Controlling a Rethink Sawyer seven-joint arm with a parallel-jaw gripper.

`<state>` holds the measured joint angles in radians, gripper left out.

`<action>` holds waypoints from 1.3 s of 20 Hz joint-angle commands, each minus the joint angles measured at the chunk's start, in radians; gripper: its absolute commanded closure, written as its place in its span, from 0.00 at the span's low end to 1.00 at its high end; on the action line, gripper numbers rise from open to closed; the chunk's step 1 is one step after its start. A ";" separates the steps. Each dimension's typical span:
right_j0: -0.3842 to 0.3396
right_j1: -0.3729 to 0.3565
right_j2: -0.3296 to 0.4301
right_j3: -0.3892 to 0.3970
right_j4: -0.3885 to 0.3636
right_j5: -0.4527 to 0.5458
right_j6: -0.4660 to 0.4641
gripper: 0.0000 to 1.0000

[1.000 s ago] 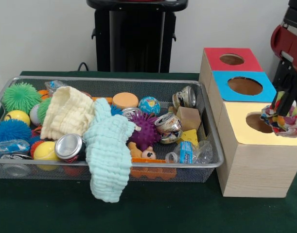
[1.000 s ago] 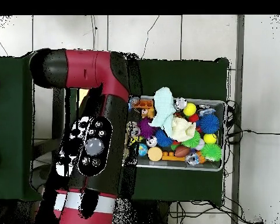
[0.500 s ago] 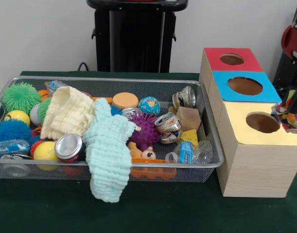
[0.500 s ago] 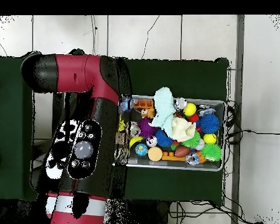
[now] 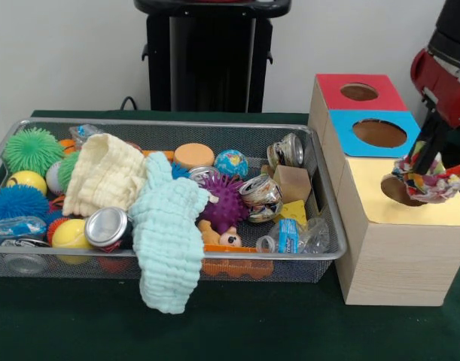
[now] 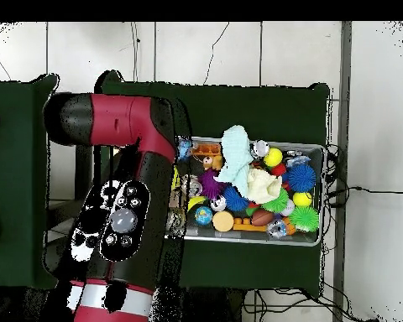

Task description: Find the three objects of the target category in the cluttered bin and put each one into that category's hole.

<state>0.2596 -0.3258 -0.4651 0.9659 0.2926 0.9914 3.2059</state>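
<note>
At the right edge of the front view, my gripper (image 5: 431, 159) hangs from the red and black arm, shut on a bunched multicoloured cloth (image 5: 431, 183). The cloth dangles just over the round hole (image 5: 394, 189) in the yellow-topped box (image 5: 380, 207) and hides the hole's right part. The wire mesh bin (image 5: 305, 258) holds a mint cloth (image 5: 167, 229) draped over its front rim and a cream cloth (image 5: 105, 174). In the overhead view the arm (image 6: 125, 222) covers the boxes and the gripper; the bin (image 6: 316, 240) lies to its right.
Behind the yellow box stand a blue-topped box (image 5: 379, 134) and a red-topped box (image 5: 359, 91), each with a round hole. The bin also holds crushed cans (image 5: 108, 226), spiky balls (image 5: 223, 203), smooth balls, a small cardboard box (image 5: 292, 183) and a plastic bottle (image 5: 290, 237).
The gripper with the cloth swung out to the right edge half a second ago and has come back left, so the cloth now hangs over the yellow box's hole.
</note>
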 commanded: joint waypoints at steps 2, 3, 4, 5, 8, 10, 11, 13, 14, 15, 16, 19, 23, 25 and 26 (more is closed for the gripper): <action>-0.003 -0.004 0.080 0.218 -0.004 -0.119 0.084 1.00; -0.002 0.002 0.079 0.223 -0.008 -0.136 0.083 1.00; -0.004 0.002 0.080 0.227 -0.008 -0.142 0.080 1.00; -0.006 0.005 0.081 0.228 -0.008 -0.147 0.078 1.00; -0.004 0.013 0.083 0.235 -0.003 -0.159 0.082 1.00; 0.005 0.024 0.080 0.220 0.005 -0.146 0.103 1.00; 0.010 0.031 0.076 0.211 0.007 -0.140 0.114 1.00; 0.029 0.063 0.058 0.176 0.010 -0.126 0.157 1.00; 0.035 0.079 0.051 0.162 0.011 -0.127 0.174 1.00; 0.041 0.095 0.045 0.148 0.012 -0.129 0.191 1.00; 0.042 0.104 0.046 0.140 0.013 -0.140 0.193 1.00; 0.043 0.107 0.054 0.131 0.015 -0.140 0.171 1.00; 0.045 0.100 0.066 0.130 0.023 -0.133 0.151 1.00; 0.042 0.092 0.074 0.130 0.027 -0.126 0.137 1.00; 0.038 0.085 0.083 0.134 0.030 -0.122 0.124 1.00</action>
<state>0.3121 -0.2729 -0.4655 1.0454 0.2928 0.8787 3.2059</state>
